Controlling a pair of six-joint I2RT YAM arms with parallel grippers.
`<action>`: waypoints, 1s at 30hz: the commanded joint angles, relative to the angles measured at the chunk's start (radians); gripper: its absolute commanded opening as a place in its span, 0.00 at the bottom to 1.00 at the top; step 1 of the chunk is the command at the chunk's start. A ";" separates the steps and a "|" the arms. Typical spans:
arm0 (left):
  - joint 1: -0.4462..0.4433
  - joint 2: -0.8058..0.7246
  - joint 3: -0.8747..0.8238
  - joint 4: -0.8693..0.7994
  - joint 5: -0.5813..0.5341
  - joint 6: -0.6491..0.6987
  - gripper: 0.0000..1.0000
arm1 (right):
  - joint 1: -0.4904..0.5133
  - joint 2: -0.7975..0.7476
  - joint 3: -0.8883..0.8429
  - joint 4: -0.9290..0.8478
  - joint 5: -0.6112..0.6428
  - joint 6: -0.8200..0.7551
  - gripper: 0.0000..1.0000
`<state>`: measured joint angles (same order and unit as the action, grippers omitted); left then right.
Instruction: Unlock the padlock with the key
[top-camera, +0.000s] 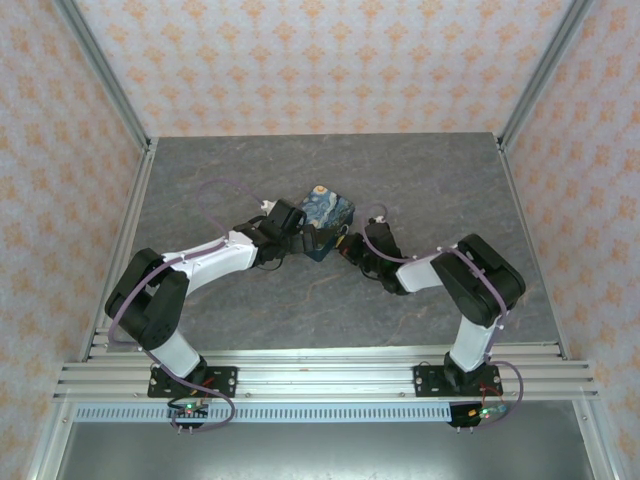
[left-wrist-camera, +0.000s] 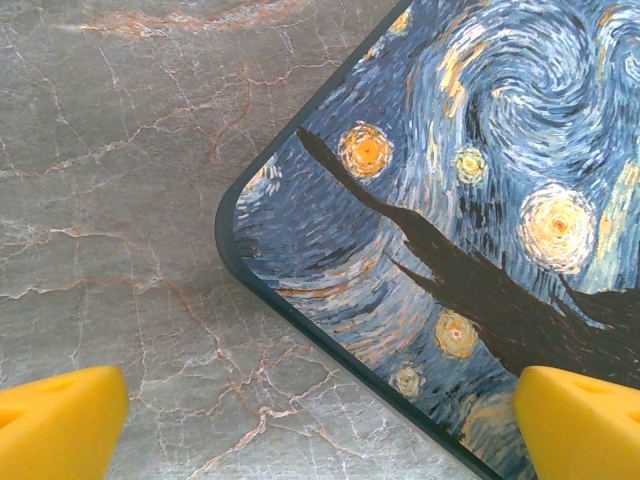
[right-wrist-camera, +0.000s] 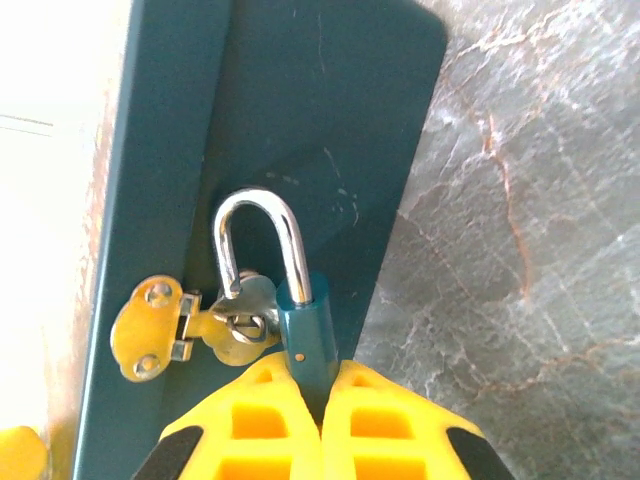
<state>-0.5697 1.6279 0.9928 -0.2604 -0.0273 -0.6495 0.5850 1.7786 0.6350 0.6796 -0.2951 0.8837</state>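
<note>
Small teal-blue metal padlock (right-wrist-camera: 305, 335) with a thin silver shackle (right-wrist-camera: 293, 255) hangs at the brass hasp (right-wrist-camera: 150, 328) on the dark teal side of a box (right-wrist-camera: 300, 100) whose lid is painted with a blue-and-yellow starry night; it sits low, close to the table. Right gripper (right-wrist-camera: 318, 400): yellow fingertips pinched tight on the lock's lower body. Whether the shackle's free leg is seated or lifted is unclear, and whether a key sits in the keyway I cannot tell, since the fingers cover that end. Left gripper (left-wrist-camera: 320, 430): fingers spread wide, holding nothing, one tip over the corner of the lid, the other over bare table. Risks, as I judge them: the grip is narrow on a smooth body, so a twist could spin the lock out of the pads. A pull could drag or tip the box, as the left arm is not bracing it. The shackle could snag on the hasp's ring. Surface: grey marbled slab (right-wrist-camera: 520, 200) with rust veins, flat and matte. Enclosure: peach patterned wallpaper (top-camera: 330, 60) on three sides, aluminium rails (top-camera: 320, 380) at the near edge carrying both arm bases.
</note>
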 joint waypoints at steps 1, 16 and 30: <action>-0.011 0.044 -0.043 -0.092 0.004 0.015 0.99 | -0.023 0.002 0.017 0.044 0.016 0.008 0.00; -0.010 -0.044 0.002 -0.124 0.073 0.017 1.00 | -0.105 -0.217 -0.179 -0.087 -0.108 0.006 0.00; -0.007 -0.292 0.074 -0.249 0.139 0.008 1.00 | -0.105 -0.519 -0.313 -0.468 -0.092 -0.103 0.36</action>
<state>-0.5701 1.3842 1.0340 -0.4389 0.1051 -0.6491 0.4816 1.3209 0.3229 0.3389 -0.4164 0.8291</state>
